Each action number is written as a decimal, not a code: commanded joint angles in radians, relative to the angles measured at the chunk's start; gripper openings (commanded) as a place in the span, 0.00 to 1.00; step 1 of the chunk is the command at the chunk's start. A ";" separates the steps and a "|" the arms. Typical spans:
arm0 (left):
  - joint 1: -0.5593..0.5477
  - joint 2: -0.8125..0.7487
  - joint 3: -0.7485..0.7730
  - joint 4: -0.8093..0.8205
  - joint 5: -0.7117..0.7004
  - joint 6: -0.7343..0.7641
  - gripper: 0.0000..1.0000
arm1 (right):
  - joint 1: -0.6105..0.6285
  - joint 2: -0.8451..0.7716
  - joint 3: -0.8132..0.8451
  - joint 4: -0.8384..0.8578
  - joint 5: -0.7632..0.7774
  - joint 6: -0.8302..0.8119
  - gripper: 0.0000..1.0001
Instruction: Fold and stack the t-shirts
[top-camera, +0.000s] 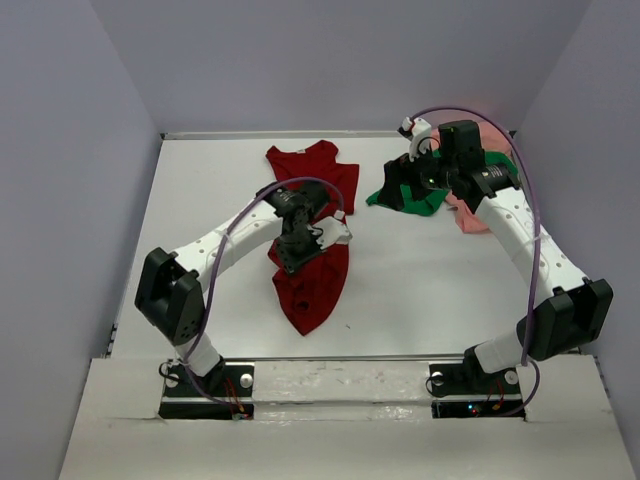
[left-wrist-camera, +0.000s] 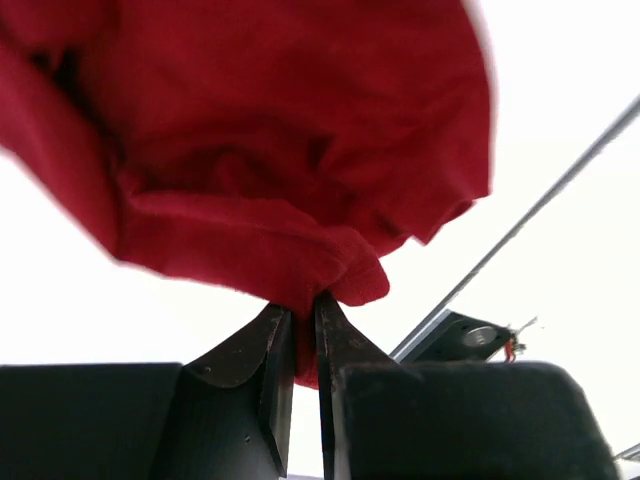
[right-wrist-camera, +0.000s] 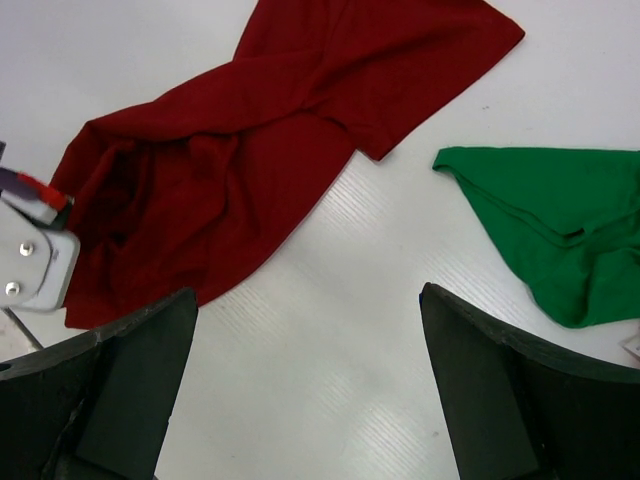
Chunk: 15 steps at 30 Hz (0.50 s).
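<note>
The dark red t-shirt (top-camera: 310, 290) lies stretched and twisted from the back of the table toward the front. My left gripper (top-camera: 298, 252) hovers over its middle. In the left wrist view the gripper (left-wrist-camera: 303, 305) is shut on a bunched fold of the red cloth (left-wrist-camera: 300, 150), which hangs lifted. My right gripper (top-camera: 408, 186) stands wide open over bare table (right-wrist-camera: 308, 300), between the red shirt (right-wrist-camera: 250, 130) and the green t-shirt (right-wrist-camera: 560, 220). The green shirt (top-camera: 428, 205) lies crumpled partly under that arm, with the pale pink t-shirt (top-camera: 470, 215) behind it.
The white table (top-camera: 420, 280) is walled in by grey panels on the left, back and right. A metal rail (top-camera: 330, 358) runs along its front edge by the arm bases. A purple cable loops over each arm.
</note>
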 joint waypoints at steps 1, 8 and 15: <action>-0.096 0.034 0.115 -0.047 0.137 0.042 0.21 | -0.005 0.000 0.019 0.047 -0.023 0.013 0.98; -0.266 0.184 0.138 -0.044 0.255 0.081 0.26 | -0.005 -0.025 0.004 0.041 -0.015 0.004 0.98; -0.297 0.354 0.140 -0.040 0.384 0.141 0.99 | -0.005 -0.050 0.008 0.038 -0.023 -0.001 0.98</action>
